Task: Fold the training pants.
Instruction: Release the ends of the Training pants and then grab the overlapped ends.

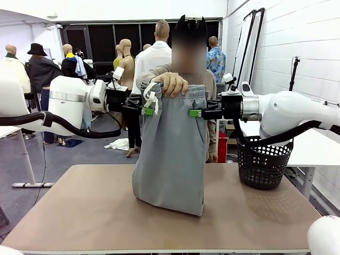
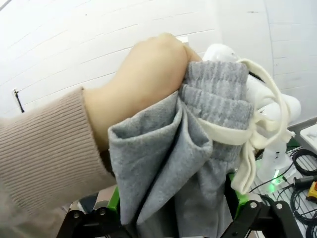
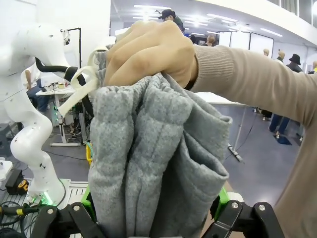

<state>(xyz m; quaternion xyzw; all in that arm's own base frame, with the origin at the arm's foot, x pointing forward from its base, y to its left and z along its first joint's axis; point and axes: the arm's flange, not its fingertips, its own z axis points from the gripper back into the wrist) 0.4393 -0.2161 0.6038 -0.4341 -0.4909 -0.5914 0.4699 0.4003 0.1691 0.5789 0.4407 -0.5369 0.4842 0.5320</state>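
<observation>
Grey training pants (image 1: 170,154) hang from person's hand (image 1: 172,84); left fingers (image 1: 147,111), right fingers (image 1: 195,113) spread wide around them.

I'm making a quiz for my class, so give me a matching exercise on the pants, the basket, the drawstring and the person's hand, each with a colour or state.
1 training pants
2 basket
3 drawstring
4 person's hand

a black
b white
c grey
d clutching the waistband

Pairs: 1c, 2a, 3b, 4d.
</observation>
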